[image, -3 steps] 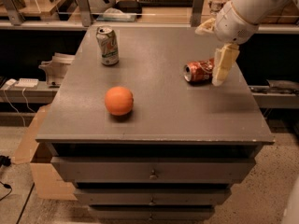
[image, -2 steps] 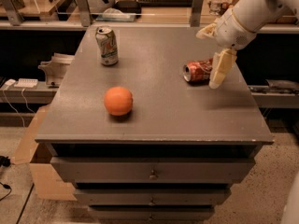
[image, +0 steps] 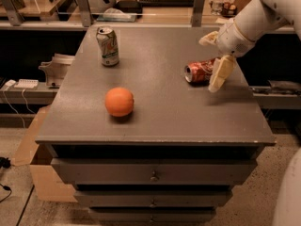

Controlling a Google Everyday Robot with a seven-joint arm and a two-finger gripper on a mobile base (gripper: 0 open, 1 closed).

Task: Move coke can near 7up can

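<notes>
The coke can (image: 199,72) is red, lies on its side at the right of the grey table top (image: 160,102), and its silver top faces left. The 7up can (image: 107,46) is pale whitish-green and stands upright at the back left, far from the coke can. My gripper (image: 214,59) is at the coke can's right end. It is open, with one cream finger (image: 221,73) in front of the can and the other behind it. The can's right end is hidden by the near finger.
An orange (image: 119,101) sits left of centre, between the two cans and nearer the front. The table is a drawer cabinet with edges close to the coke can on the right. Shelves with clutter (image: 141,6) run behind. A cardboard box (image: 33,149) is on the floor at left.
The arm has shifted a little and the near finger has come slightly lower beside the coke can. The coke can, the 7up can and the orange have not moved.
</notes>
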